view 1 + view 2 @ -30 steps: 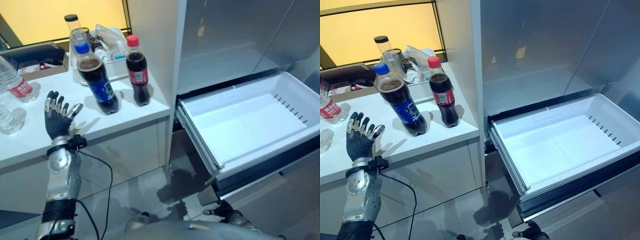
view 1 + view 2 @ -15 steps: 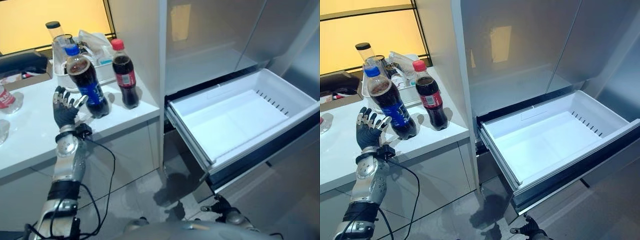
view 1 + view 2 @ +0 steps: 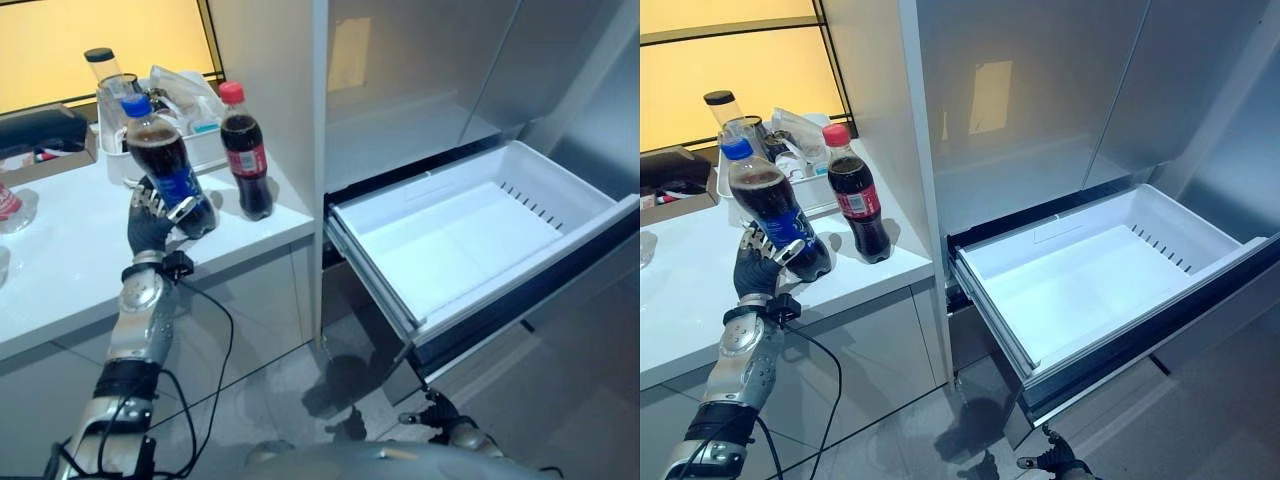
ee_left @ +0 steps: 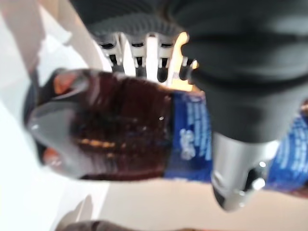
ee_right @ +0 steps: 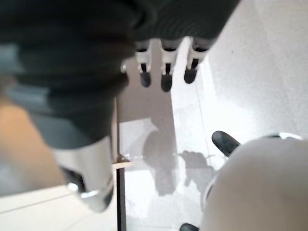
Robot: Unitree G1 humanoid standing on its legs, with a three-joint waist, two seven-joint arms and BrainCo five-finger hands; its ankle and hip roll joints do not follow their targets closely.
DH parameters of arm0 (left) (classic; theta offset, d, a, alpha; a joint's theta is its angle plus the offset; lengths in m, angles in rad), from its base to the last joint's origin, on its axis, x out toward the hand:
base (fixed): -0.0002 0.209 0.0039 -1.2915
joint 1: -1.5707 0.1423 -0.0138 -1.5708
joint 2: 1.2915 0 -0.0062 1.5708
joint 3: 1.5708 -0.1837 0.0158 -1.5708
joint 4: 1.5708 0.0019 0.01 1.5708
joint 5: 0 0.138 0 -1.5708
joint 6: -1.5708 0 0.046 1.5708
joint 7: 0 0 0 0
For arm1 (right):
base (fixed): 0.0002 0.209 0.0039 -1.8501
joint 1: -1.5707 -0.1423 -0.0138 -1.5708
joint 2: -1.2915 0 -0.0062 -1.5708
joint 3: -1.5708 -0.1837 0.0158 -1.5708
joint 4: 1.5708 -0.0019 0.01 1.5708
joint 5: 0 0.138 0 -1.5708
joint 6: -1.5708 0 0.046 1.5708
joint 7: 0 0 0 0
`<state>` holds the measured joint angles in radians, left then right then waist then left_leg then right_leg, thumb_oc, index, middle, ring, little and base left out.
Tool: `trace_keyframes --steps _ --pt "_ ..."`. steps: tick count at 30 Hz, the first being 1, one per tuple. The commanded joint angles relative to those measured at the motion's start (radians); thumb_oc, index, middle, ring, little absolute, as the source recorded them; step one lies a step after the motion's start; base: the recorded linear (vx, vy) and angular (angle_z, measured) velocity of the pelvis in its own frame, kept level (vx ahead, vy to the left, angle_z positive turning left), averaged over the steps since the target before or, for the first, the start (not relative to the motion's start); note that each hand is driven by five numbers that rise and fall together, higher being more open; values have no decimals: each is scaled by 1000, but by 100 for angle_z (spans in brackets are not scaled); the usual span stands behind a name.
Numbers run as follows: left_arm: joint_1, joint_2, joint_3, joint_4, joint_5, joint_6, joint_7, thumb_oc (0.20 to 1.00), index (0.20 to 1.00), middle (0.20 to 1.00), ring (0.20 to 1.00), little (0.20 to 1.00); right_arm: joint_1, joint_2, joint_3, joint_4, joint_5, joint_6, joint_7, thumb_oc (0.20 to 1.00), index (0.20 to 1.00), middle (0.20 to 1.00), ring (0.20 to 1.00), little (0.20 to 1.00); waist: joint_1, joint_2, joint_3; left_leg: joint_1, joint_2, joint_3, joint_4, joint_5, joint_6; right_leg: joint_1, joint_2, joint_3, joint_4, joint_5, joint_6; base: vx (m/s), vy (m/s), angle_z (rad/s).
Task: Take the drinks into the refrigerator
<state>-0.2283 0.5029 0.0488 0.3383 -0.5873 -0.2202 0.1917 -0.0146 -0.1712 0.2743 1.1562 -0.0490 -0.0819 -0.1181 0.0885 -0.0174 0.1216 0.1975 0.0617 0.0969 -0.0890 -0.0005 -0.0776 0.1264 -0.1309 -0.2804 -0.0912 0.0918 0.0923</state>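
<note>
So nothing's in the fridge yet: the pull-out refrigerator drawer (image 3: 470,235) on the right is open and bare, and both colas are on the white counter (image 3: 60,270) to the left. The left hand (image 3: 152,222) has its fingers against the lower part of the blue-label cola bottle (image 3: 165,168), not visibly wrapped around it. The red-label cola bottle (image 3: 244,152) stands untouched just right of it, and the right hand (image 5: 163,67) hangs low over the floor, fingers relaxed and holding nothing.

Glossy clear plastic cola bottle (image 3: 165,170), smooth white plastic drawer (image 3: 470,235), glossy white countertop (image 3: 70,270)
</note>
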Motion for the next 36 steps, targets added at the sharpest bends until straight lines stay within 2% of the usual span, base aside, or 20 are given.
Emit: trace_keyframes --steps 1,8,12,17,18,19,20,24,35,36 --pt "-119 66 -18 54 -53 -23 -46 1000 1000 1000 1000 1000 -12 7 41 8 6 -6 3 1000 1000 1000 1000 1000 -20 30 17 6 -78 -2 2 -86 76 -19 19 5 120 -67 20 18 -3 -4" --pt "-122 108 -42 64 -59 -5 -88 1000 1000 1000 1000 1000 -18 8 42 23 13 -2 12 1000 1000 1000 1000 1000 -21 34 15 11 -77 3 2 -88 74 -16 24 10 119 -68 19 10 1 -4" --pt "-168 149 -80 134 -28 16 -101 1000 1000 1000 1000 1000 -22 13 56 29 15 -2 18 1000 1000 1000 1000 1000 -26 37 13 15 -77 6 2 -88 73 -14 27 12 120 -70 19 13 -1 -2" --pt "-228 139 -111 200 31 14 -87 1000 1000 1000 1000 1000 -22 12 61 33 21 -7 18 1000 1000 1000 1000 1000 -33 35 14 15 -75 6 2 -87 72 -13 28 13 120 -72 18 0 0 0" --pt "-246 125 -124 214 35 13 -89 903 903 903 903 903 -25 12 66 34 22 -8 18 1000 1000 1000 1000 1000 -34 34 14 15 -75 7 2 -87 71 -13 29 13 120 -70 18 0 0 0" --pt "-253 119 -127 214 38 11 -88 693 693 693 693 693 -25 13 68 34 22 -9 18 1000 1000 1000 1000 1000 -35 34 14 14 -74 7 2 -87 71 -13 28 14 119 -70 18 0 0 0" --pt "-261 112 -131 210 41 8 -84 200 200 200 200 200 -24 14 69 35 22 -10 18 1000 1000 1000 1000 1000 -36 34 14 14 -74 7 2 -87 71 -13 29 13 118 -69 18 0 0 0" --pt "-273 83 -151 187 50 -2 -98 200 200 200 200 200 -62 3 27 125 47 -1 18 1000 1000 1000 1000 1000 -32 35 14 15 -74 5 2 -89 70 -11 28 12 114 -68 19 0 0 0" --pt "-187 2 -118 111 47 -23 -62 200 200 200 200 200 -95 19 10 119 61 -9 -8 1000 1000 1000 1000 1000 -25 34 8 20 -72 7 2 -92 68 0 26 12 105 -66 17 6 1 0" --pt "-146 -13 -101 61 45 -31 -60 200 200 200 200 200 -100 23 3 122 61 -9 -12 1000 1000 1000 1000 1000 -20 33 8 20 -72 7 2 -93 68 1 26 12 104 -66 16 0 0 0"
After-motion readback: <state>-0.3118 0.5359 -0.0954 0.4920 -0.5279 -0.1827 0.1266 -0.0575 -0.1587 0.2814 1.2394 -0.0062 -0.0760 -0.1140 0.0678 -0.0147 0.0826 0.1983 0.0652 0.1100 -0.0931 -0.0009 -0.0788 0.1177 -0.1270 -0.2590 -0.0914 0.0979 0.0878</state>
